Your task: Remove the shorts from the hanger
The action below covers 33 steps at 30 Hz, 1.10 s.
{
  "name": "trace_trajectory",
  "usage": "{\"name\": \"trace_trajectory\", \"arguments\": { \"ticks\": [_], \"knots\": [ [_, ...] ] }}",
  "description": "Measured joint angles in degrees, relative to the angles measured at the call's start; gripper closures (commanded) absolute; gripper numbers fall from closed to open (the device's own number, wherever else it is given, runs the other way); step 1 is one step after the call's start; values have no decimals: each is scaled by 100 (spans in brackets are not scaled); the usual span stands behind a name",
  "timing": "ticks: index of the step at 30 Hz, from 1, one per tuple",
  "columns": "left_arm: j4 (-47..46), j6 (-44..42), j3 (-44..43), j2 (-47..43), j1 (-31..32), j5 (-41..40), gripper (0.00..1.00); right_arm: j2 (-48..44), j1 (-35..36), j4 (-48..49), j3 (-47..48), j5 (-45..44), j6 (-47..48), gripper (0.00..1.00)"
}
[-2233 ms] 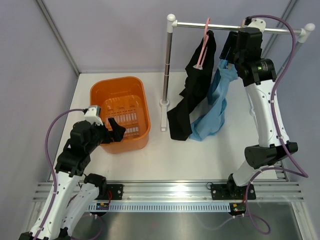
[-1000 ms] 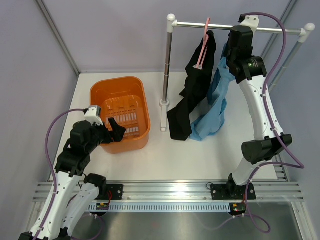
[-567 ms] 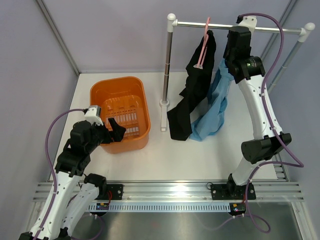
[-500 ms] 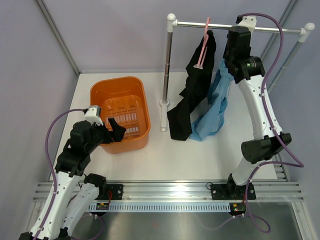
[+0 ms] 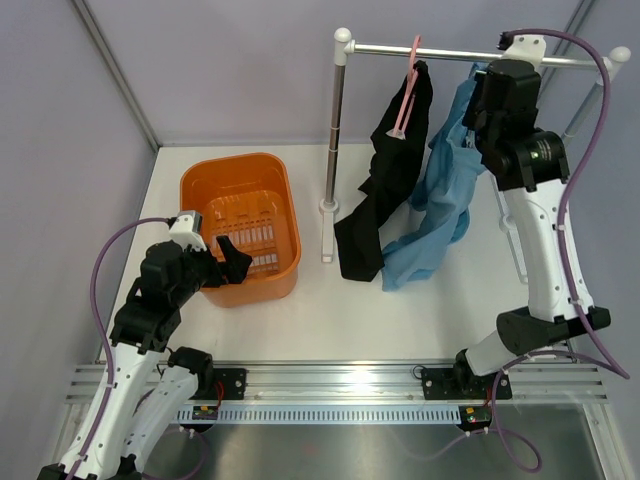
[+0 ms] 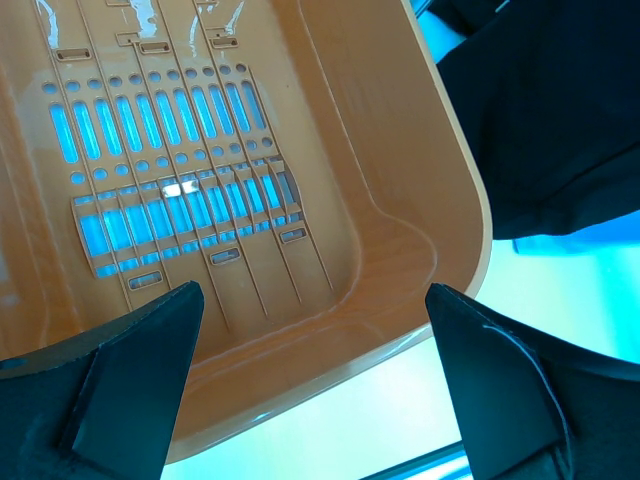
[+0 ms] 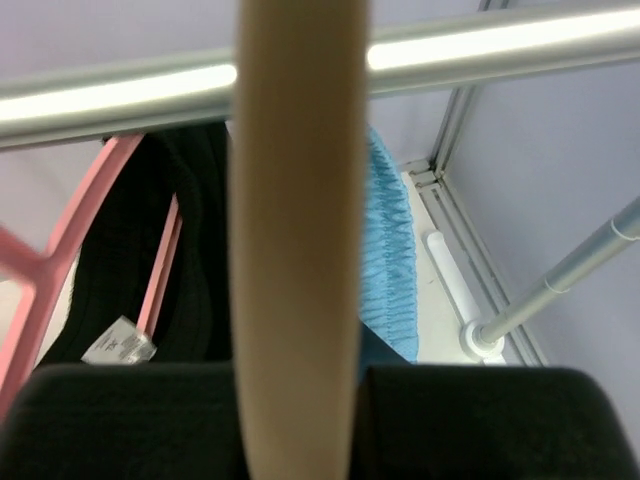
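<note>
Blue shorts (image 5: 445,190) hang below the metal rail (image 5: 450,52), bunched up against my right gripper (image 5: 480,100). In the right wrist view a beige hanger bar (image 7: 297,200) runs straight up between the jaws of my right gripper (image 7: 297,400), which is shut on it; the blue elastic waistband (image 7: 385,250) shows just behind. In the top view the arm and cloth hide that hanger. A black garment (image 5: 390,170) hangs on a pink hanger (image 5: 405,95) to the left. My left gripper (image 5: 228,262) stands open over the orange basket, holding nothing.
The orange basket (image 5: 240,170) sits at the left, its rim (image 6: 470,200) under my left gripper (image 6: 312,290). The rail's upright post (image 5: 330,160) stands mid-table. The pink hanger (image 7: 60,260) and black garment (image 7: 195,260) are close on the left of the right wrist.
My right gripper has shut on the beige hanger and moved right along the rail, drawing the blue shorts up and to the right. The left arm has not moved.
</note>
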<state>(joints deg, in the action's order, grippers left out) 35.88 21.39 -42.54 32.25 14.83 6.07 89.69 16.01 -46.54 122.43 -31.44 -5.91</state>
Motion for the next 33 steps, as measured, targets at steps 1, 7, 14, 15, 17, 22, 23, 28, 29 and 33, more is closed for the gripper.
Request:
{"name": "trace_trajectory", "arguments": {
  "ticks": [1, 7, 14, 15, 17, 22, 23, 28, 29, 33],
  "knots": [
    [-2, 0, 0, 0, 0, 4, 1, -133, 0, -59, -70, 81, -57, 100],
    [-4, -17, 0, 0, 0, 122, 1, -1097, 26, -763, -789, 804, -476, 100],
    [-210, -151, 0, 9, 0, 798, 1, -2476, 710, -1320, -2671, 2267, -962, 100],
    [-260, -166, 0, 24, 0, 938, 1, -2573, 894, -1386, -2865, 2382, -1010, 100],
    [-400, -186, 2, 94, 7, 1355, 1, -2741, 1399, -1462, -3346, 2557, -1154, 100],
    [-793, -153, 4, 361, 479, 2083, 1, -2889, 2605, -1602, -4098, 2942, -1534, 100],
    [-855, -138, 4, 404, 686, 2111, 1, -2920, 2828, -1613, -4177, 2977, -1600, 100],
    [-1086, 13, -52, 721, 2072, 1692, 1, -3005, 3744, -1606, -4260, 2997, -1847, 100],
    [-1134, 59, -90, 826, 2332, 1534, 1, -2992, 3875, -1574, -4260, 2990, -1873, 100],
    [-1499, 256, -225, 1333, 3080, 927, 1, -2778, 4312, -1484, -4242, 2876, -1930, 100]
  ]
}}
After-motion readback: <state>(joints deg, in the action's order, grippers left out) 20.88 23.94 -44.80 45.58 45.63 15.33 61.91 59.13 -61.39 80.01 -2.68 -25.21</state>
